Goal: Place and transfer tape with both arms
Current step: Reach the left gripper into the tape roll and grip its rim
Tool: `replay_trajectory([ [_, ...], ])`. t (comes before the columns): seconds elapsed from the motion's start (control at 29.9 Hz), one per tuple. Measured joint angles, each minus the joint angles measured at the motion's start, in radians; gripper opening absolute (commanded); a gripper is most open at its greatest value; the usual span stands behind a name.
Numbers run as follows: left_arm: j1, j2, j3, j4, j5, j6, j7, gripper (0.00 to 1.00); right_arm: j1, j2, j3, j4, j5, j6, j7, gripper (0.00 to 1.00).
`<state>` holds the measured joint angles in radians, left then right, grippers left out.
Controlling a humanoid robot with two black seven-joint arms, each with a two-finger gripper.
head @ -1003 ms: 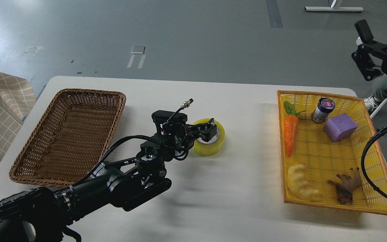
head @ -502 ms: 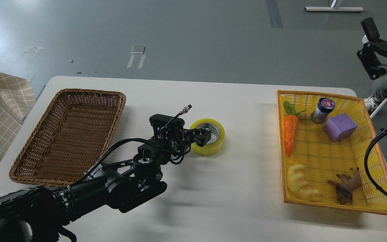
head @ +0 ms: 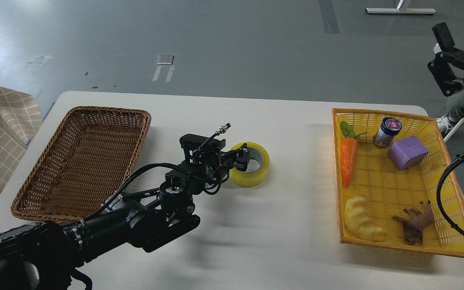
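The left gripper (head: 242, 158) clamps the rim of the tape (head: 252, 164) on the table (head: 272, 225); the right gripper (head: 443, 60) hangs open, well apart.

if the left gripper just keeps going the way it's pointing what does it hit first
Most likely the tape. The left gripper points right, its fingertips already at the roll's near rim and core, though depth is hard to judge from the head view.

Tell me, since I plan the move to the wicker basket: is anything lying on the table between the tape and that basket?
Nothing loose lies there. Between the tape and the wicker basket only the left gripper and its arm stand; the gripper is at the roll's left side. The table strip between is otherwise bare.
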<state>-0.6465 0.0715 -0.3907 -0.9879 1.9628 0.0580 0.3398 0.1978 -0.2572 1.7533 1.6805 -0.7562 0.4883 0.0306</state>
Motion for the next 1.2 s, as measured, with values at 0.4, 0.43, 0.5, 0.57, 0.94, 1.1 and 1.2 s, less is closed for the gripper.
replay_trajectory([
  [0.4, -0.013, 0.022, 0.075, -0.015, -0.010, -0.003, -0.002, 0.69, -0.011, -0.022, 0.000, 0.002, 0.000, 0.000, -0.001, 1.00],
  [0.43, -0.013, 0.022, 0.075, -0.015, -0.010, -0.003, -0.002, 0.69, -0.011, -0.022, 0.000, 0.002, 0.000, 0.000, -0.001, 1.00],
  [0.5, -0.013, 0.026, 0.075, -0.016, -0.010, -0.003, -0.002, 0.69, -0.013, -0.023, 0.000, 0.002, 0.000, 0.000, -0.001, 1.00],
  [0.57, -0.013, 0.029, 0.075, -0.016, -0.009, -0.003, -0.002, 0.69, -0.017, -0.023, 0.000, 0.002, 0.000, 0.000, -0.001, 1.00],
  [0.94, -0.007, 0.043, 0.083, -0.016, -0.002, -0.009, -0.002, 0.67, -0.021, -0.029, 0.001, 0.002, 0.000, 0.000, -0.001, 1.00],
  [1.1, -0.006, 0.053, 0.084, -0.019, -0.004, -0.020, -0.004, 0.43, -0.023, -0.031, 0.002, 0.002, 0.000, 0.000, -0.001, 1.00],
  [1.2, -0.005, 0.056, 0.083, -0.026, -0.006, -0.041, -0.004, 0.41, -0.023, -0.031, 0.002, 0.001, 0.000, 0.000, -0.001, 1.00],
])
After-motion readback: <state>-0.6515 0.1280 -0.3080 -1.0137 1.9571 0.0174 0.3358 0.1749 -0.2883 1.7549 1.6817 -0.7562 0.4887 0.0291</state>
